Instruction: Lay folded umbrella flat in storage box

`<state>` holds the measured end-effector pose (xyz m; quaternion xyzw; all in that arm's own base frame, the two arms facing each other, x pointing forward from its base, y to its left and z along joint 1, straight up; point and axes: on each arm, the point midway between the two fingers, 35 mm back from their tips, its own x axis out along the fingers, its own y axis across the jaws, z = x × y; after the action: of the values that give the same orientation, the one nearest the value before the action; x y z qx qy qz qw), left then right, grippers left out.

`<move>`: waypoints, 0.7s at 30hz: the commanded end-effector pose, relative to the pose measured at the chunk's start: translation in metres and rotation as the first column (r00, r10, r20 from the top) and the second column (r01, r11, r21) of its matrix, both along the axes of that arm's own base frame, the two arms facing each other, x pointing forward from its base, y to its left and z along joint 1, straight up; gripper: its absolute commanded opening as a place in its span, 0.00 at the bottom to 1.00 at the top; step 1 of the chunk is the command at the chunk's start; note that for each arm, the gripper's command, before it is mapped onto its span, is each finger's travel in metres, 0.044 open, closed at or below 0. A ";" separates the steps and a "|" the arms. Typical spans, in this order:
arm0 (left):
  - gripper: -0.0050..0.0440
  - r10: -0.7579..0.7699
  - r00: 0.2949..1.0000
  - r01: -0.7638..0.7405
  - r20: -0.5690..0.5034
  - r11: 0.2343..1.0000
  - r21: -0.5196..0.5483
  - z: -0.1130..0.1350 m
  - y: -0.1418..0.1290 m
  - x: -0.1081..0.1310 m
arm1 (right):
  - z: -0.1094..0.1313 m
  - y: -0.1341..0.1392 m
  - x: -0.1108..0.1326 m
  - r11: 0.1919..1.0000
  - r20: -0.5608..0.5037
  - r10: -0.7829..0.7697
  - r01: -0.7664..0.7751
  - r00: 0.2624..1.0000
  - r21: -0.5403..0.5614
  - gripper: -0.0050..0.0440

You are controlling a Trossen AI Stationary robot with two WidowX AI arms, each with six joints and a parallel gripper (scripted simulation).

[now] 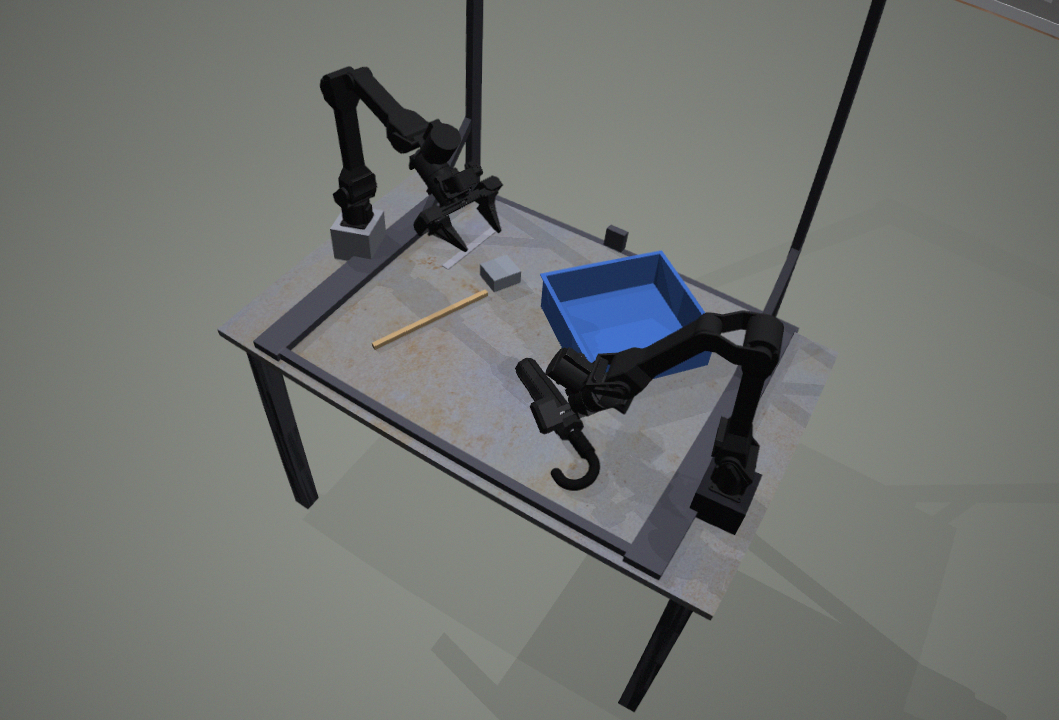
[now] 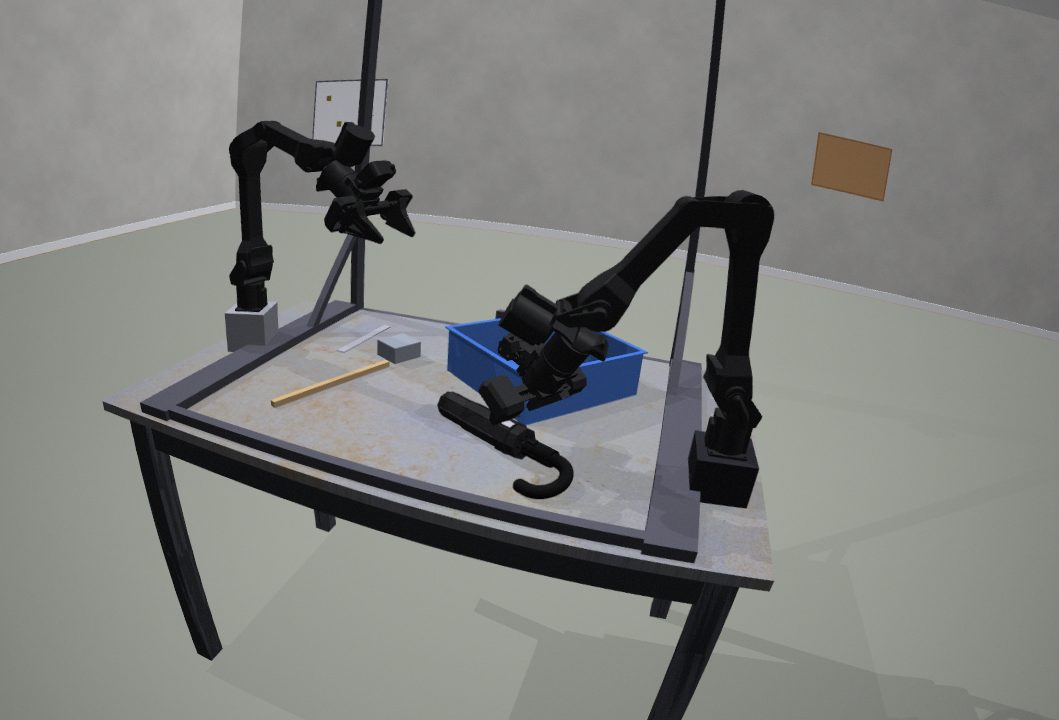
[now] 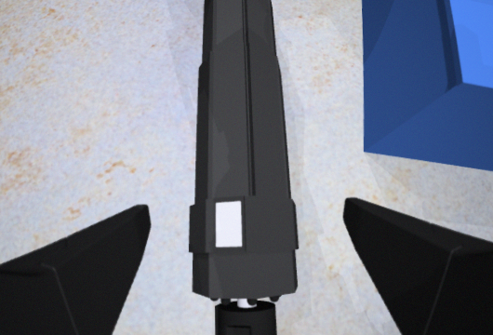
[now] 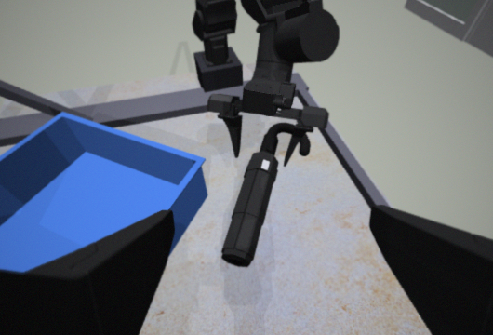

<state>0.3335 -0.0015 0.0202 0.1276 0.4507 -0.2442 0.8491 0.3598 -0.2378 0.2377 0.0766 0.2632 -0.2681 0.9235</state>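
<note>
The folded black umbrella [image 1: 545,395] lies flat on the table in front of the blue storage box [image 1: 624,309], its hook handle [image 1: 577,471] pointing to the table's front edge. My left gripper [image 1: 562,409] is open and low over the umbrella. In the left wrist view its fingers straddle the umbrella [image 3: 244,163] near the white label, with a gap on each side. The box [image 3: 439,84] is empty and upright. My right gripper [image 1: 462,222] is open and empty, held high over the table's far corner.
A wooden stick [image 1: 428,320], a grey block [image 1: 500,272] and a flat pale strip [image 1: 469,248] lie at the far end of the table. A small dark block [image 1: 615,236] stands behind the box. A raised dark rail [image 1: 326,301] frames the table.
</note>
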 end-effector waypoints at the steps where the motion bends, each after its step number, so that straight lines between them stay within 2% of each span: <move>1: 0.91 -0.012 0.999 0.012 0.031 1.000 0.004 0.005 -0.001 0.011 | 0.012 0.000 0.000 1.000 0.023 0.002 -0.002 1.000 -0.016 0.92; 21: 0.91 -0.006 1.000 0.006 0.030 1.000 0.004 -0.018 -0.009 0.025 | 0.012 0.000 0.000 1.000 0.023 0.002 -0.002 1.000 -0.016 0.92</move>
<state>0.3482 -0.0097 0.0003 0.1308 0.4464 -0.2479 0.8498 0.3598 -0.2378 0.2377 0.0766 0.2632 -0.2681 0.9235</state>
